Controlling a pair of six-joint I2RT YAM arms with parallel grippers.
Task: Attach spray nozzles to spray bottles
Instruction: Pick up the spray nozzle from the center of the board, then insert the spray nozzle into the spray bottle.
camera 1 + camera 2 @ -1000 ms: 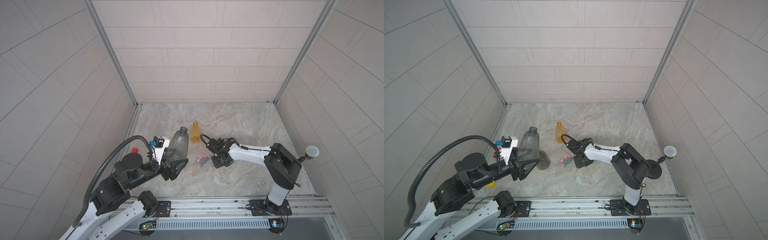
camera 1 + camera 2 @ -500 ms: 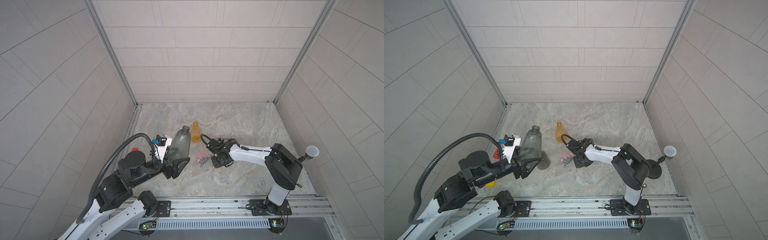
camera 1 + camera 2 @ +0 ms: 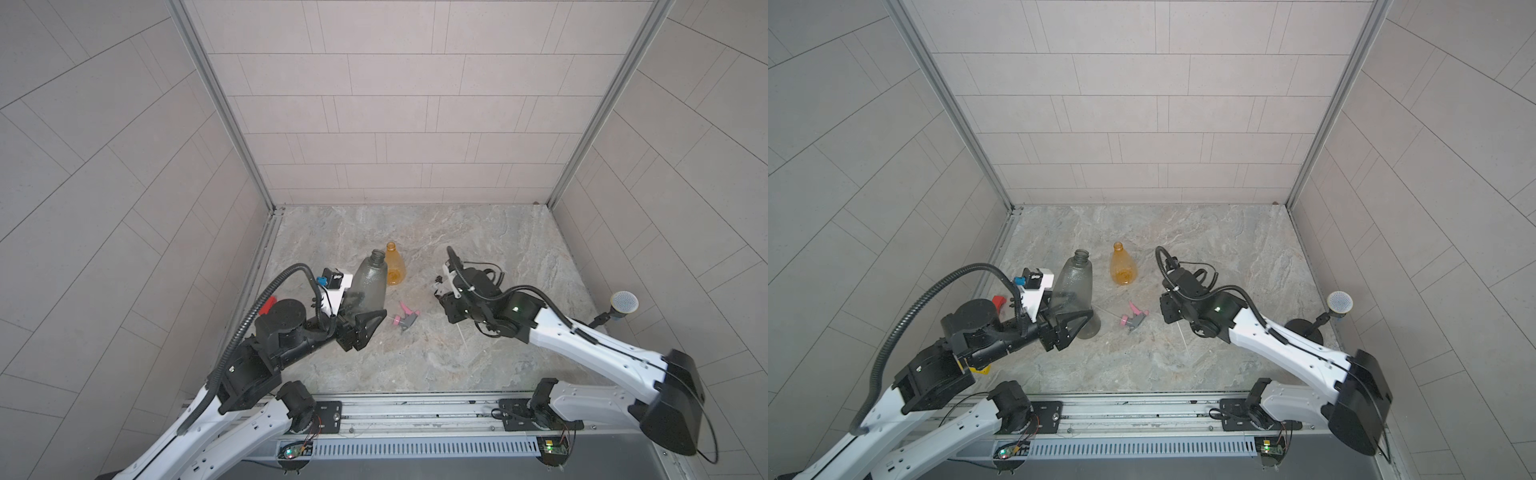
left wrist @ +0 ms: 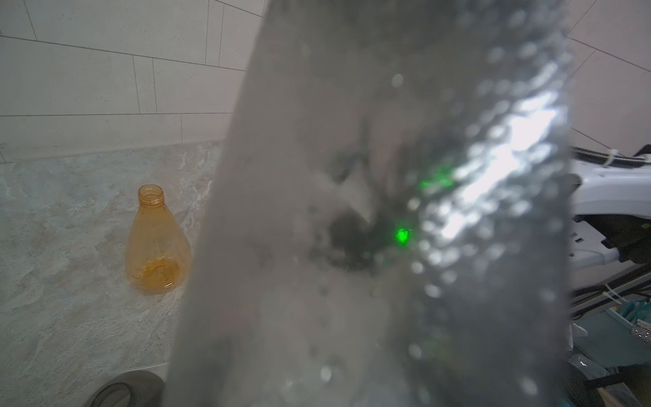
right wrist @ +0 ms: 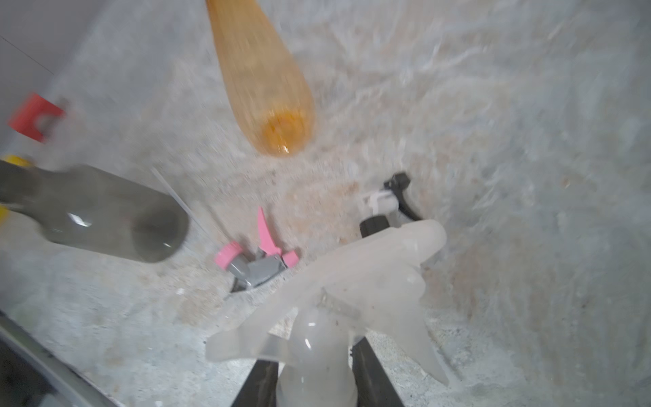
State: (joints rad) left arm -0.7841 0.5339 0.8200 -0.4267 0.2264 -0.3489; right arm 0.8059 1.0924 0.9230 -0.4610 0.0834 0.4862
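Held, one per gripper: grey bottle (image 3: 371, 282) and white nozzle (image 5: 352, 282).
In both top views the grey bottle is clasped low on its body by the left gripper (image 3: 360, 328), neck up. In the left wrist view the orange bottle (image 4: 158, 243) is seen upright beyond it. In the right wrist view the white nozzle is pinched by the right gripper (image 5: 311, 382), the pink-and-grey nozzle (image 5: 259, 260) lying just ahead.

Light: bright, even, diffuse from overhead in both top views; faint soft shadows on the marble floor (image 3: 415, 365).
Edges: wall tiles (image 3: 374, 124) bow slightly toward far left and right.
Left wrist: grey bottle (image 4: 370, 211) fills the frame, defocused, with white glare; orange bottle (image 4: 158, 243) sharp.
Right wrist: motion smear; white nozzle (image 5: 352, 282) pale and soft.
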